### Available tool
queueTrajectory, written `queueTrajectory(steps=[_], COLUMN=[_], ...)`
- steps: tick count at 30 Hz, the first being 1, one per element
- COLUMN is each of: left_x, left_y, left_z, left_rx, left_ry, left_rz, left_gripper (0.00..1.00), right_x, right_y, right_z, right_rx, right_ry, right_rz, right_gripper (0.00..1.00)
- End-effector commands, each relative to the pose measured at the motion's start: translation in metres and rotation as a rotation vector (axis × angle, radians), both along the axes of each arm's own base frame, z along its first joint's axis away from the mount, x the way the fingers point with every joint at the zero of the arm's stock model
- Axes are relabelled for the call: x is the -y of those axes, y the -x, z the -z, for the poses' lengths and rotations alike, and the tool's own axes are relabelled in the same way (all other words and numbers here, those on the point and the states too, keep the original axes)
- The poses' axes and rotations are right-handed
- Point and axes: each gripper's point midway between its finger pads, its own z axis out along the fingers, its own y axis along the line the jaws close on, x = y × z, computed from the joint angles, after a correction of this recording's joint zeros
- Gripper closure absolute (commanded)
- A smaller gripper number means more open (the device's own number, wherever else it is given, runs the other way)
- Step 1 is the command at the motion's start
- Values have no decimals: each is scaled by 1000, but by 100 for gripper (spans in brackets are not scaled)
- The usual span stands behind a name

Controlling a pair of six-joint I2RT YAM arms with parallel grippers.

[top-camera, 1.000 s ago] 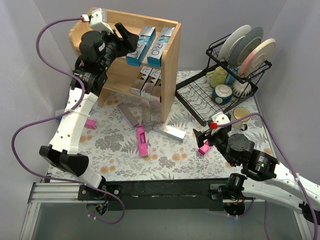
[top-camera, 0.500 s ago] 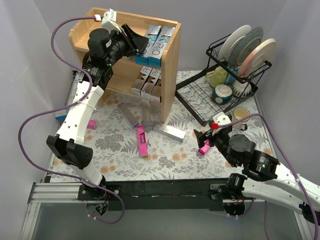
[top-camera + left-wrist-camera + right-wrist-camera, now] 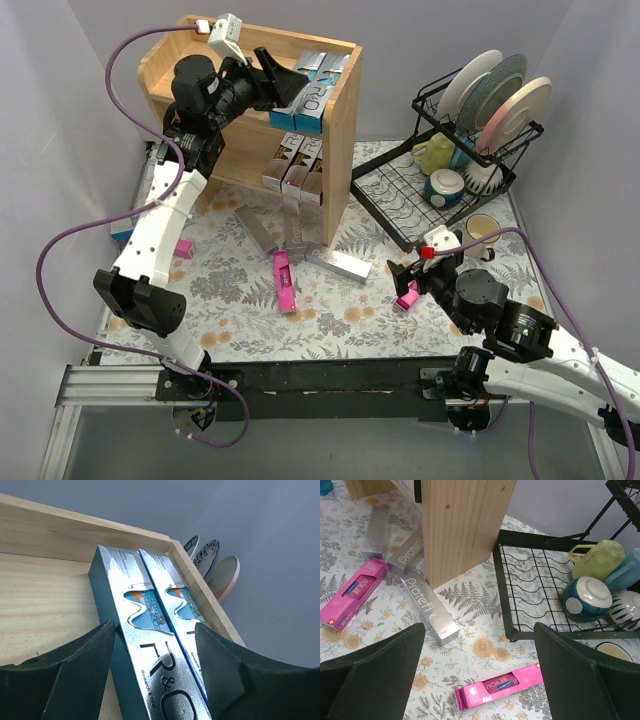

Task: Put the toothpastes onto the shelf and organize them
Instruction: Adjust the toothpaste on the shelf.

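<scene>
CHANGE: left gripper [image 3: 155,635] has swung right along the shelf [image 3: 340,150] top, far-left table [image 3: 230,300] corner, fingers apart astride the silver-blue toothpastes [image 3: 318,95] | MEANING: your pair looks placed, likely just needs squaring | right gripper [image 3: 405,275] spread above the pink toothpaste [image 3: 500,687] by the near edge
</scene>
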Motion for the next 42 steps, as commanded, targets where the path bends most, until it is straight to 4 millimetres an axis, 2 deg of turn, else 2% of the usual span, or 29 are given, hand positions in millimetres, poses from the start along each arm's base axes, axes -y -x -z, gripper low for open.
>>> queueTrajectory(steps=[1,4,6,9,11,13,15,16,18,20,21,22,24,25,26,27,28,29,30,31,32,34,35,37,38,39,40,41,42], left_x=[-1,-4,0,0,-5,-17,-34,-43,-62,-81,-88,-104,-123,-142,-153,-164,-185,-199,-209,-219,-240,-265,-282,-309,-318,-329,-350,-359,-364], left_y=[24,20,16,11,7,7,2,10,11,28,26,39,44,38,50,54,48,59,59,55,60,62,61,67,66,68,71,69,65], left_z=[-23,-20,-9,-3,-6,-21,-32,-46,-56,-78,-71,-87,-87,-75,-80,-78,-57,-59,-50,-28,-19,2,32,52,77,87,98,111,134], left_rx=[136,117,78,52,59,97,144,178,211,277,268,316,320,296,311,310,261,270,255,212,184,132,65,31,-12,-28,-48,-76,-130], left_ry=[-31,-16,-11,-3,3,12,0,-2,-8,-15,-26,-25,-32,-51,-49,-56,-70,-80,-92,-118,-122,-129,-149,-107,-116,-69,-57,-43,-19], left_rz=[154,198,249,261,232,168,78,41,-53,-137,-173,-252,-350,-460,-515,-571,-686,-750,-800,-847,-954,-1076,-1162,-1265,-1296,-1341,-1400,-1419,-1420], left_gripper=[34,32,31,28,24,19,13,10,7,2,2,2,2,2,2,2,2,2,2,2,2,2,2,2,2,2,2,2,2], right_x=[4,6,6,7,8,10,11,13,14,16,16,16,18,18,19,20,21,21,22,22,23,23,24,24,24,24,24,24,23], right_y=[-1,-1,0,0,1,1,1,1,2,2,2,2,3,3,3,3,3,3,4,4,4,3,3,3,3,3,3,3,2], right_z=[-11,-11,-12,-13,-14,-16,-19,-21,-23,-25,-26,-26,-25,-25,-25,-23,-23,-22,-22,-21,-21,-19,-19,-16,-14,-13,-10,-9,-8], right_rx=[17,18,18,16,16,18,22,26,29,33,36,37,36,36,36,36,37,37,38,36,36,38,40,37,35,35,32,30,29], right_ry=[-41,-42,-45,-44,-44,-46,-45,-50,-49,-53,-56,-56,-49,-51,-49,-45,-44,-42,-41,-36,-38,-35,-32,-22,-18,-11,-4,0,6], right_rz=[22,24,23,23,24,26,30,31,32,33,35,32,31,33,33,34,37,38,40,40,41,42,45,48,46,47,46,46,45], right_gripper=[2,2,2,3,3,3,3,3,3,3,3,3,3,3,3,3,3,3,3,3,3,3,3,3,3,3,3,3,3])
